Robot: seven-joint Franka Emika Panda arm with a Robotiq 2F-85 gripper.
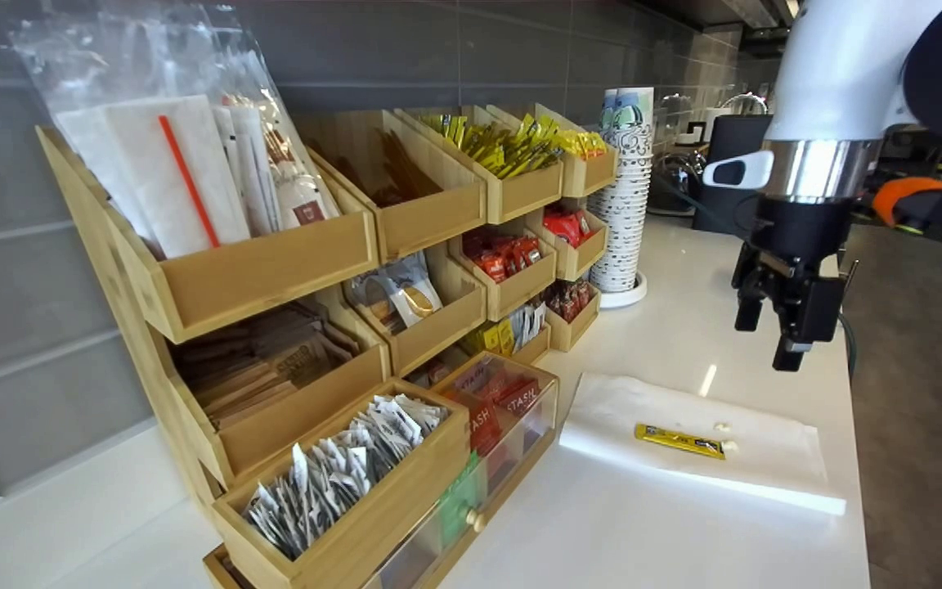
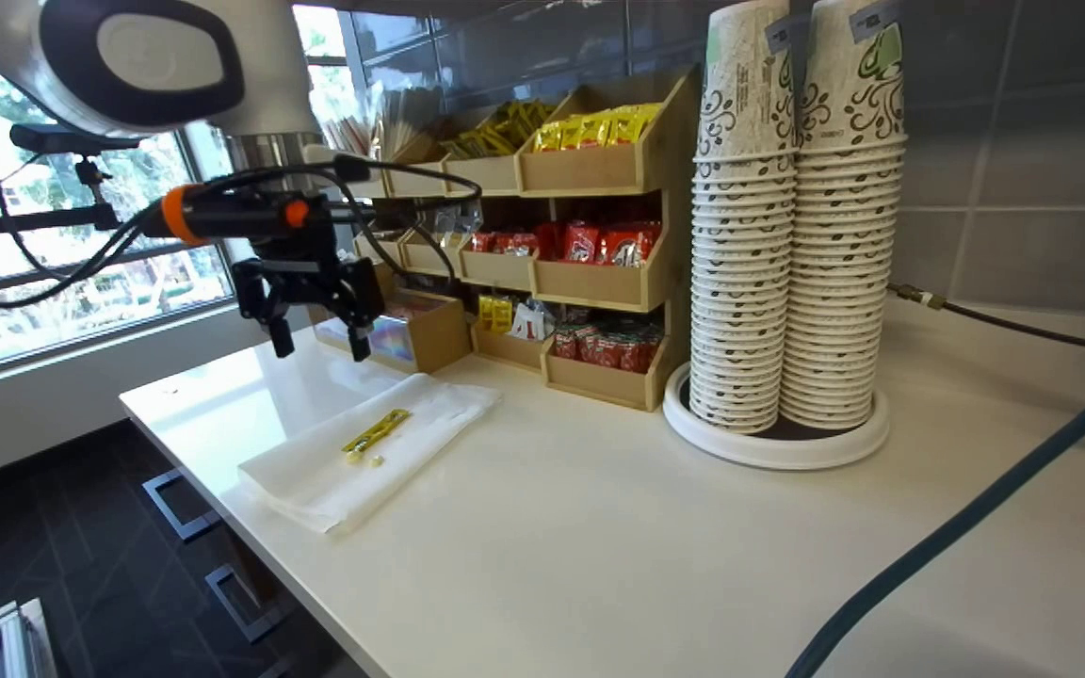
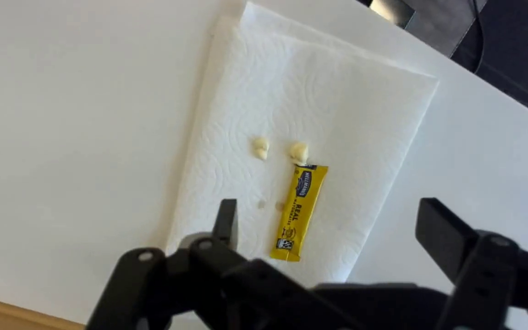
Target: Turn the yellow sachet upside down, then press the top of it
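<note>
jaws wide apart, empty. to flip the sachet (image 3: 299, 213) (wrist view, mid-frame), we should pinch lightly, lower end, clear of blobs (image 3: 299, 151).

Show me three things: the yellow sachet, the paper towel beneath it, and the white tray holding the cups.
Yellow sachet (image 3: 299, 213): wrist view, middle of its printed face.
Paper towel (image 3: 353, 183): wrist view, a bare part, right side.
White tray (image 2: 777, 454): in an exterior view, outer wall.
</note>
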